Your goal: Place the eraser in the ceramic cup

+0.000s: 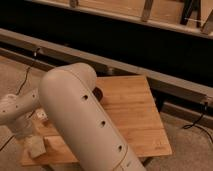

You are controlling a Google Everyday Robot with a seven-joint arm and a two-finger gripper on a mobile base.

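Biggest in view is the dark back wall (125, 45), w/ a wooden ledge (115, 7) along the top and a grey metal rail (150, 77) running diagonally below it, from upper left down to the right. Under that is the floor (192, 147), w/ a thin black cable (24, 80) on the left and another cable (197, 122) at far right. The wooden table (132, 117) sits mid-frame, light planks, its right half bare. The robot's white arm (85, 122) takes up the foreground: a thick link w/ a row of small dark holes rises from the bottom edge to a rounded elbow, covering the table's centre. From there a thinner forearm (15, 107) reaches left and bends down over the table's left end. Just right of the elbow a dark brown bowl (97, 93) peeks out, mostly hidden by the arm. Between forearm and thick link a bit of a white box w/ dark marks (41, 116) shows on the tabletop. The gripper (30, 140) is low at the table's front-left corner, pointing down – can't tell if it's released or clenched. The eraser (36, 148), a small pale beige block, is right at the gripper's tip on that same corner – touching or held, can't tell which.
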